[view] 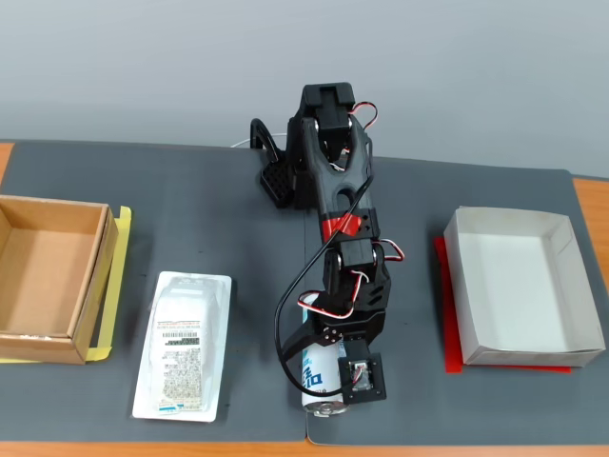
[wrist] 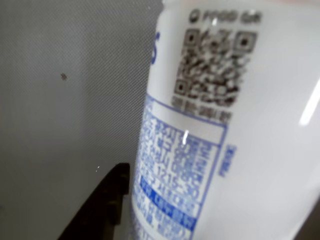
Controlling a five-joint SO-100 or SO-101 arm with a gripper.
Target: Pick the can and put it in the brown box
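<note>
The can (wrist: 220, 130) fills my wrist view, my gripper (view: 319, 367) part open around it, far from the brown box (view: 52, 276).

Dark grey mat (view: 209, 205) covers table. On it, fixed view, L to R: brown box (view: 48, 276) on yellow sheet, wrapped packet (view: 183, 345), can (view: 319, 381), white box (view: 519, 286) on red underlay.

There is one can (view: 319, 379) under the one black robot arm (view: 333, 190). There are two boxes: one brown box (view: 48, 278) far left of the arm and one white box (view: 521, 288) to its right. One flat white packet (view: 184, 345) lies left of the arm.
</note>
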